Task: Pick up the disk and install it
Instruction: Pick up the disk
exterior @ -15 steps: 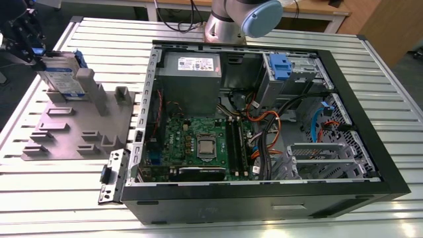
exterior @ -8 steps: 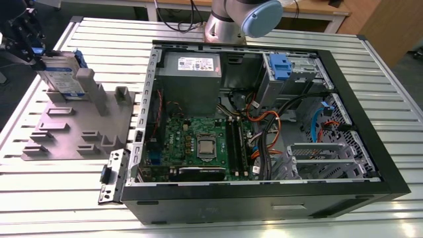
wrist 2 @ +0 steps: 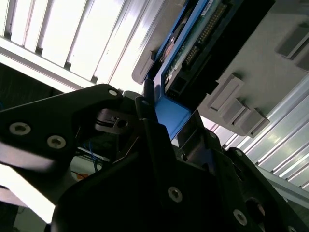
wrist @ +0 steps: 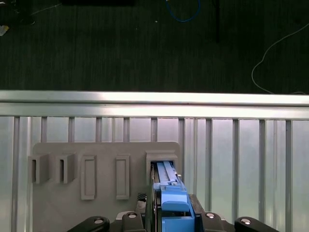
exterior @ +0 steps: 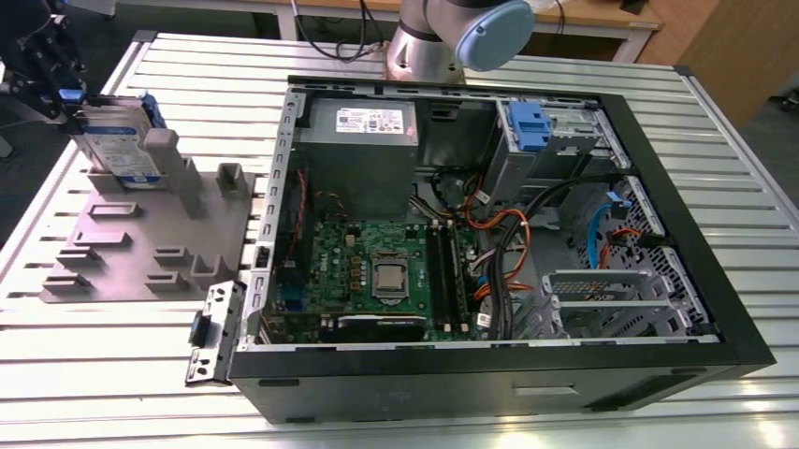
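Disk (exterior: 122, 150): you see it upright at the plate's (exterior: 125, 253) corner, near the table (exterior: 200, 65) edge.
Gripper (exterior: 73, 101): clamped on its top rail.

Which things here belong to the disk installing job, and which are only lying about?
Job: disk, standing in the grey plate; gripper at it; open case, probably its destination.
Just about: metal bracket beside the case; wooden furniture behind the table.
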Controlling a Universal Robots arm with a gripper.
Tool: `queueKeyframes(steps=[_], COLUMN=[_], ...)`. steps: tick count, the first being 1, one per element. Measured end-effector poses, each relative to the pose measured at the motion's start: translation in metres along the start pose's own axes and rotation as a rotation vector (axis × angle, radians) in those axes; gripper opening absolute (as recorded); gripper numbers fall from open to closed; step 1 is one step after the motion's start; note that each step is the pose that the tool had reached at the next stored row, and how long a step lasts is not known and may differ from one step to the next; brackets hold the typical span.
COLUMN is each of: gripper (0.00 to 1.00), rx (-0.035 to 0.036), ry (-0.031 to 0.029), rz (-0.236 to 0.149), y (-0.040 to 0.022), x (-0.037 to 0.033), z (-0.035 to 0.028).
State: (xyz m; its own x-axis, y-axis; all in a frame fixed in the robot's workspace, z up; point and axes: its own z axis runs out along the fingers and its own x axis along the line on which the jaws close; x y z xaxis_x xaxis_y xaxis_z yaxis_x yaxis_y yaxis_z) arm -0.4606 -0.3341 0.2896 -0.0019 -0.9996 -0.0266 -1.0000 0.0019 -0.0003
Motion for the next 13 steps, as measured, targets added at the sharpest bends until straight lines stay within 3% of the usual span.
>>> queueKeyframes(steps=[7, 8, 13], gripper=[0.43, 0.36, 0.36], rx=[-0.0001, -0.0001, -0.0001], ry=[0.0001, 0.0001, 0.0000], rz=[0.000, 0.000, 0.000], y=[0.0000, 0.0000, 0.0000], x=[0.0000, 0.0000, 0.0000], z=[0.0008, 0.0008, 0.0009])
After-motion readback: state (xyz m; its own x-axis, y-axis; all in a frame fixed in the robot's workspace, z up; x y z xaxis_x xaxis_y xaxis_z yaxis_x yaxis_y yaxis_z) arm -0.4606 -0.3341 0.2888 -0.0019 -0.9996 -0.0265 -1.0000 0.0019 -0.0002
